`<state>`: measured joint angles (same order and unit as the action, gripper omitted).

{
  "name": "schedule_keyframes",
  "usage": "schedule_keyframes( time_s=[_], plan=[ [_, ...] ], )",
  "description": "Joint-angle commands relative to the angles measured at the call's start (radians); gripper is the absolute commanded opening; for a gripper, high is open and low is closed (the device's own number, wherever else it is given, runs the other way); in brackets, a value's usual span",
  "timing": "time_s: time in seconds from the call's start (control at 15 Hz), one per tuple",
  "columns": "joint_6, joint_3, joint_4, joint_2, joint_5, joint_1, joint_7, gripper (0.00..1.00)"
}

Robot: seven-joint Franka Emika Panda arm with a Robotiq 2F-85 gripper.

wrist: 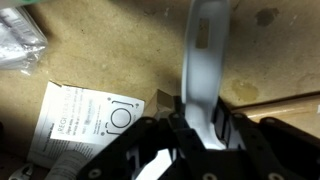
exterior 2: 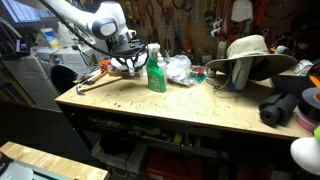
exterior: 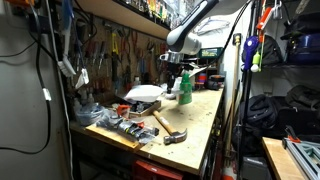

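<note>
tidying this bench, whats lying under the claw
Bare plywood bench and a printed paper leaflet, whose lower part the claw covers. A pale flat strip between its fingers hides the bench behind it.

Workbench top (exterior 2: 200, 105) — bare wood, matt, stained. Green bottle (exterior 2: 156, 72) — translucent plastic, glossy. Hammer (exterior: 166, 126): wooden handle, dull metal head. Leaflet (wrist: 85, 120): white printed paper, matt.
</note>
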<state>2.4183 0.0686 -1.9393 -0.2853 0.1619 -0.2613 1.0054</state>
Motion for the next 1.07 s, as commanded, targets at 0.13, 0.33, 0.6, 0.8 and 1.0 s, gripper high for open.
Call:
schedule_keyframes(
  time_s=[0.13,0.33,0.6,0.8,1.0],
  plan=[
    [-0.003,0.011,-0.136,0.146,0.013,0.008,-0.069,0.08],
    [-0.020,0.027,-0.192,0.206,-0.017,0.019,-0.136,0.08],
    [-0.080,0.055,-0.302,0.317,-0.069,0.024,-0.166,0.08],
    [-0.134,0.090,-0.374,0.407,-0.089,0.017,-0.128,0.08],
    [-0.234,0.139,-0.432,0.510,-0.099,0.016,-0.051,0.08]
  ],
)
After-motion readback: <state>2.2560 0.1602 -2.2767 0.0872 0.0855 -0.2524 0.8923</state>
